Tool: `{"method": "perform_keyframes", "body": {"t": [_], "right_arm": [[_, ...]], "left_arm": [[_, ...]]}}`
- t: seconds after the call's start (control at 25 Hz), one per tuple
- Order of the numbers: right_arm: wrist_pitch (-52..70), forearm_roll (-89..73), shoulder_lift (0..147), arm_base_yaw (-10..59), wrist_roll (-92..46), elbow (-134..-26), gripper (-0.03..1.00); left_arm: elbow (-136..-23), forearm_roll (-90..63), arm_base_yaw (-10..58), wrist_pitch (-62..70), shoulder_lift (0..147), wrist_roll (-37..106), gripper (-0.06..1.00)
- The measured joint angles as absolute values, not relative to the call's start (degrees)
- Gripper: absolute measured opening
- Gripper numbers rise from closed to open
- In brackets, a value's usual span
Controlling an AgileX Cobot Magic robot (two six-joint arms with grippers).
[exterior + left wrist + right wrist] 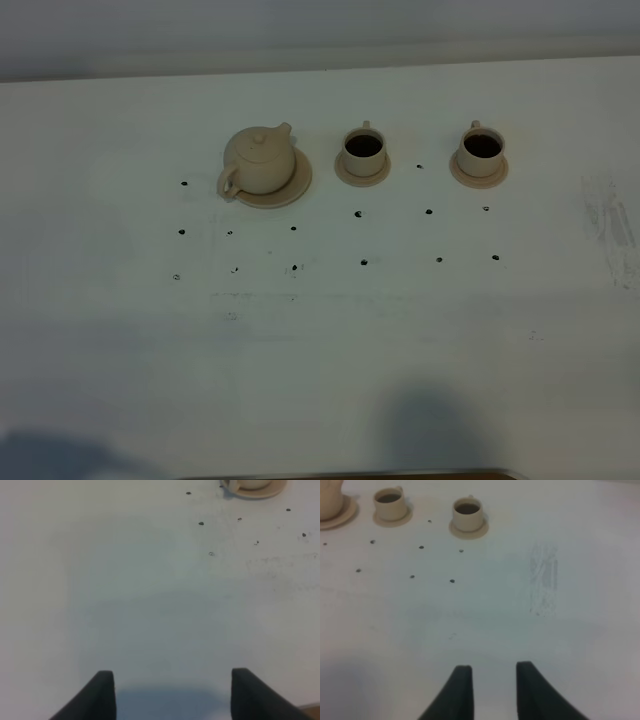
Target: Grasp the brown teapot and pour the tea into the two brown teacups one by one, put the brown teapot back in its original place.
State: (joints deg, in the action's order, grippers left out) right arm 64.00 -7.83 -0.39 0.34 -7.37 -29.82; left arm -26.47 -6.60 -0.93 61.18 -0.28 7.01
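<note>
Left wrist view shows the left tool (170, 692) with its two dark fingers spread wide, nothing between them, hanging over bare white bench (150, 610). Far off at the frame's edge sits a sliver of the wide saucer (260, 491) with the base of the brown teapot (247, 484) on it, well apart from the fingers.

On the right wrist view the right tool (492, 690) has its fingers parted by a narrow gap — holding nothing — also above empty bench surface. A grey scuffed patch (545, 580) marks the bench ahead of it, and small dark dots (421, 547) lie scattered toward the cups.

From the exterior high view neither tool is visible. The teapot, lid on, stands upright on its wide saucer at the left of the row, spout toward the far side and loop handle toward the near left. To its right stand the two brown teacups — the nearer cup (363, 151) beside the teapot and the farther cup (481, 152) well to the right — each upright on its own small saucer, each showing a dark interior
</note>
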Motion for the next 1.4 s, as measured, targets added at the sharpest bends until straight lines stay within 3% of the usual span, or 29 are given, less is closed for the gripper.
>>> {"method": "perform_keyframes", "body": {"t": [1.4], "right_arm": [[64.0,-7.8,-0.4,0.3,-7.4,-29.8,0.23]], "left_arm": [[-26.5,-6.6,-0.9,61.2,-0.3,7.0,0.49]]}}
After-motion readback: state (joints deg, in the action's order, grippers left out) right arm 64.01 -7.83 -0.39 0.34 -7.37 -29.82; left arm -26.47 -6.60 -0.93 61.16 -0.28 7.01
